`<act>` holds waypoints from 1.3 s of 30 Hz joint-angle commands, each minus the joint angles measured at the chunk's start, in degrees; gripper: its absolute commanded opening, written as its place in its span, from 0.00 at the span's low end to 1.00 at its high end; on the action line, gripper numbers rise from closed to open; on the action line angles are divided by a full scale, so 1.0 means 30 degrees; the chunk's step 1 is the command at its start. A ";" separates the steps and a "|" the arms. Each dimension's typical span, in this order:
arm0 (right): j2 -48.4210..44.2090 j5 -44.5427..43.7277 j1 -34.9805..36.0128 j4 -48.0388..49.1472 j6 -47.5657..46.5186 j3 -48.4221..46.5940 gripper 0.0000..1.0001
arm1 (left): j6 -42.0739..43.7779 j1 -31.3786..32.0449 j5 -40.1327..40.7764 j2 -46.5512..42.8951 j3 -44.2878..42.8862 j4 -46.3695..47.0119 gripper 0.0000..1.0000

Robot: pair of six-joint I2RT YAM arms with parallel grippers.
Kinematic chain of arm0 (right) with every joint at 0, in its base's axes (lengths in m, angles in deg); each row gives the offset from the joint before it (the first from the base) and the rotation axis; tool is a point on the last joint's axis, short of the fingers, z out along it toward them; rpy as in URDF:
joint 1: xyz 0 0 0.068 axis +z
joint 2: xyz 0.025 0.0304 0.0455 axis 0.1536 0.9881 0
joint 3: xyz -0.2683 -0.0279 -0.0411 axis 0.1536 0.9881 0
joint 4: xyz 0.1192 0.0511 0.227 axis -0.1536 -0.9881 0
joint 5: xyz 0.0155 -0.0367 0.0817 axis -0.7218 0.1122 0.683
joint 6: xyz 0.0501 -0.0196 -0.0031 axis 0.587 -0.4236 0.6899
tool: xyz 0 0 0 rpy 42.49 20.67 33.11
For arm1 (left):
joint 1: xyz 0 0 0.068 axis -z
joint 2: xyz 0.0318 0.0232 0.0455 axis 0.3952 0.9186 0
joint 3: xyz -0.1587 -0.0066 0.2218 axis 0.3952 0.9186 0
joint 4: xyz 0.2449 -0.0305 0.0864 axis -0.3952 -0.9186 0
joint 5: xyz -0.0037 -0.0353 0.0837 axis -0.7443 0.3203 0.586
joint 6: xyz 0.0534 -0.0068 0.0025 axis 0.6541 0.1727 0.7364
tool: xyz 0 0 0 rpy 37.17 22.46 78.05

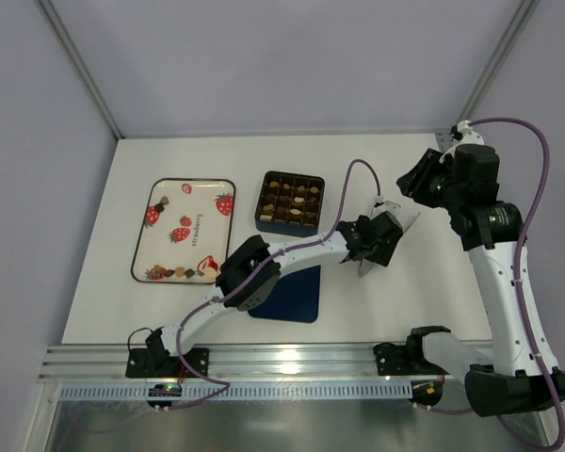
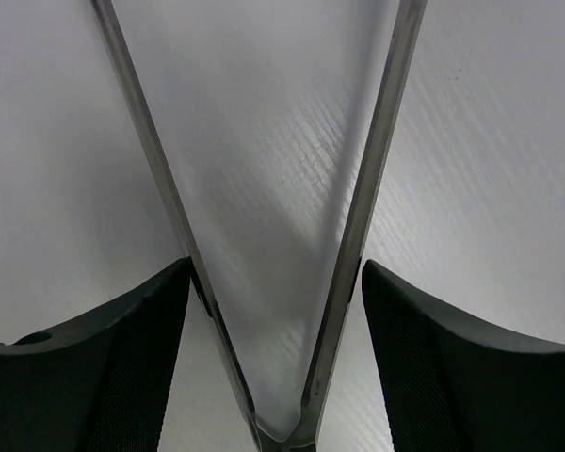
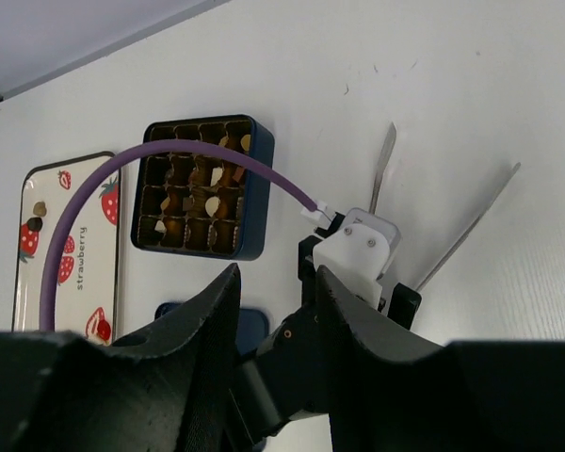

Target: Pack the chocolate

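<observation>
Lying in a short left-to-right row at the near end of the white strawberry-printed rectangular tray (image 1: 166, 252), the loose, tiny brown and tan chocolate pieces (image 1: 172, 272) are found well to the left of the left gripper (image 1: 381, 243), beyond the square dark-blue box with a brown grid insert (image 1: 289, 229). That gripper is spread, holding long metal tweezers (image 2: 168, 188) between its fingers, and pointed rightward, away from the tray; the right gripper (image 3: 275, 282) is parted and empty, and is judged the farther. The tweezer tips are cut off in the left wrist view, and free grid cells cannot be made out.
</observation>
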State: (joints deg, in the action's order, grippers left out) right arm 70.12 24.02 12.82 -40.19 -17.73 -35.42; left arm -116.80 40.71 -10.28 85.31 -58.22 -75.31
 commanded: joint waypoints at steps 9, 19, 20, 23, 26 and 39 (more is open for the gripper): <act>-0.2605 -0.0852 -0.0041 -0.0826 -0.0672 0.1919 0.44 | 0.0615 -0.0059 0.0746 0.0001 -0.0315 0.1712 0.80; -0.3425 -0.0823 -0.0012 -0.1999 -0.0848 0.0455 0.48 | 0.0733 -0.0498 0.0279 -0.3339 0.1970 0.3763 0.84; -0.3600 -0.0765 -0.0011 -0.2174 -0.0819 0.0338 0.48 | 0.0732 -0.0586 0.0220 -0.3921 0.2146 0.3880 0.84; -0.3923 -0.0472 -0.0012 -0.2555 -0.0819 0.0219 0.48 | 0.0820 -0.0703 -0.0161 -0.4832 0.2966 0.4466 0.84; -0.4421 -0.0121 -0.0041 -0.2907 -0.0731 0.0365 0.49 | 0.0791 -0.0791 -0.0484 -0.5975 0.3815 0.4789 0.84; -0.6414 0.2633 0.0279 -0.1945 -0.0498 0.6278 0.50 | -0.1992 -0.2666 0.0042 -1.5142 1.2130 0.3713 0.83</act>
State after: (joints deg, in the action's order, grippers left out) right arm 50.67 28.54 12.89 -48.25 -19.24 -21.71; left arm -120.71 33.17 -12.23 48.24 -25.39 -63.51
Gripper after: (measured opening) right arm 0.497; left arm 0.834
